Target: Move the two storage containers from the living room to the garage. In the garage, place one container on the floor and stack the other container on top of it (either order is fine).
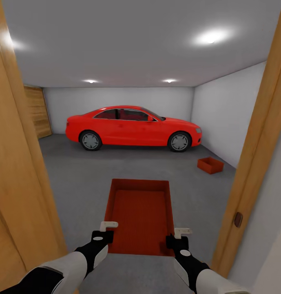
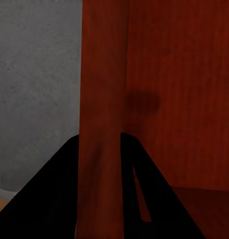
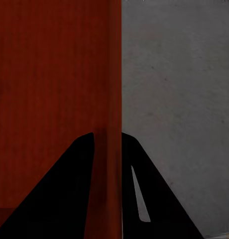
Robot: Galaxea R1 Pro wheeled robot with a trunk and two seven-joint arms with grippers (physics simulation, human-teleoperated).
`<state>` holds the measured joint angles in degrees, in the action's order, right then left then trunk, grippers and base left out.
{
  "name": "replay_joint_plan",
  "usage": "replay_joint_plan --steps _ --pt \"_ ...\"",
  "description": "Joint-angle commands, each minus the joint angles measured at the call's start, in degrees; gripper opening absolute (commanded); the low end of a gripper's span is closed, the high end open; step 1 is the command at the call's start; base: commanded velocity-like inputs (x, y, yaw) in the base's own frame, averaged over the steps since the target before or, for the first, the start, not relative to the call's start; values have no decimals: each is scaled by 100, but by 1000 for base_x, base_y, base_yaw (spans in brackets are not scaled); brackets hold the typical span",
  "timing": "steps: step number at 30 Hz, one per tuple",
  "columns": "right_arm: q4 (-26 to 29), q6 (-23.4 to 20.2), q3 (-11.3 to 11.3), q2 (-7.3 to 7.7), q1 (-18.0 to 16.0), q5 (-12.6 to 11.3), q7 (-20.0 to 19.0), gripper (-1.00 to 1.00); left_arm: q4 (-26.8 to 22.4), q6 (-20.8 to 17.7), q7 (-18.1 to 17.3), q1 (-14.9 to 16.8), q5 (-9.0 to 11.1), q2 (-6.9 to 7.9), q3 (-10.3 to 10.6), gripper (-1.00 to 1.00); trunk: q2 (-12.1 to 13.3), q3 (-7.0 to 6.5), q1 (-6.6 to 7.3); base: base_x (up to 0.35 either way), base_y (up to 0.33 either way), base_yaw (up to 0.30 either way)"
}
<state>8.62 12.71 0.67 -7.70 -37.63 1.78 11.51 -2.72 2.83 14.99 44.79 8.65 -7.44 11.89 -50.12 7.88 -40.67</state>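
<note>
While 1 storage container (image 1: 141, 218) is carried through the doorway, each side wall pinched by the left claw (image 1: 109, 229) and right claw (image 1: 178, 237), it is judged stiff and light (the other container (image 1: 210, 165) is seen on the garage floor (image 1: 83, 179)).

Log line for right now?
at garage doorway | held container gripped by left gripper, right gripper | second container on floor

1. Held storage container (image 1: 140, 216): matt red-orange, plastic-like; inner base finely ribbed.
2. Second container (image 1: 210, 165), at 2 o'clock: same matt red.
3. Floor (image 1: 75, 179): grey concrete, mottled, smooth, dull.
4. Car (image 1: 132, 127): glossy red paint; metallic wheels.
5. Door frame (image 1: 18, 171): light wood, satin.
6. Walls (image 1: 226, 106): plain white, matt.
</note>
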Motion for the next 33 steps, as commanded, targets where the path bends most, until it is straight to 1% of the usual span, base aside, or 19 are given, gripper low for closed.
replay_joint_plan --steps 1,33 --pt "149 29 -207 -3 -8 94 -61 -100 17 25 136 3 79 120 -143 -100 -7 9 -4 321 0 0" --pt "149 29 -207 -3 -8 94 -61 -100 8 25 136 3 84 129 -144 -100 -7 9 -4 322 0 0"
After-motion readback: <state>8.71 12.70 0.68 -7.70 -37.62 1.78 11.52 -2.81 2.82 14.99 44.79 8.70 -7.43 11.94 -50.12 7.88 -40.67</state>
